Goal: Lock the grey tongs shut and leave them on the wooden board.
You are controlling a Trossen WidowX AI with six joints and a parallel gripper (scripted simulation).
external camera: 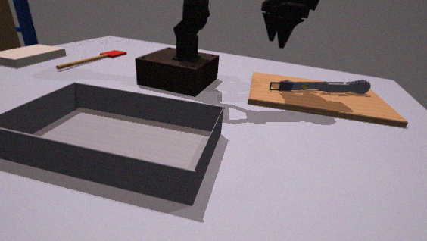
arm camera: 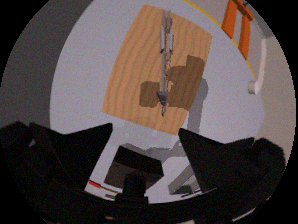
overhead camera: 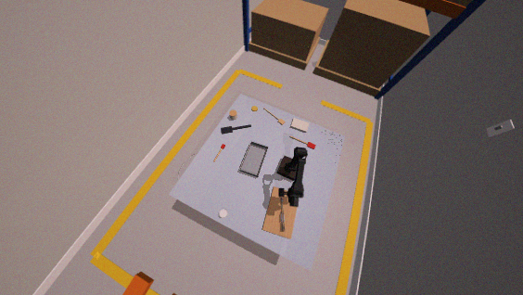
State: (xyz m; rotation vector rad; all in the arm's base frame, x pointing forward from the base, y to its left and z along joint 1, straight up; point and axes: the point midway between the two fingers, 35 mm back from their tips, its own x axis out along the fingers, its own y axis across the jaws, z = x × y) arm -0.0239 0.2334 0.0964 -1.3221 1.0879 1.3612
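Observation:
The grey tongs [overhead camera: 282,214] [external camera: 316,86] [arm camera: 162,96] lie lengthwise on the wooden board [overhead camera: 273,224] [external camera: 378,111] [arm camera: 129,75]. Their arms lie close together and nearly parallel, with a narrow gap. The hinge end points toward the robot's base and the scalloped tips point away. The lock inside the hinge cannot be seen. My gripper [external camera: 276,43] [arm camera: 147,129] is open and empty. It hangs above the board, clear of the tongs, near their hinge end. The roasting tin [overhead camera: 253,160] [external camera: 95,167] is empty.
The robot's dark base [external camera: 166,75] stands behind the tin, to the left of the board. A red-headed spatula [overhead camera: 311,146] [external camera: 115,54] and a pale block [overhead camera: 300,124] [external camera: 32,54] lie beyond it. A black spatula [overhead camera: 226,130] lies past the tin. A white round thing [overhead camera: 223,213] is near the table edge.

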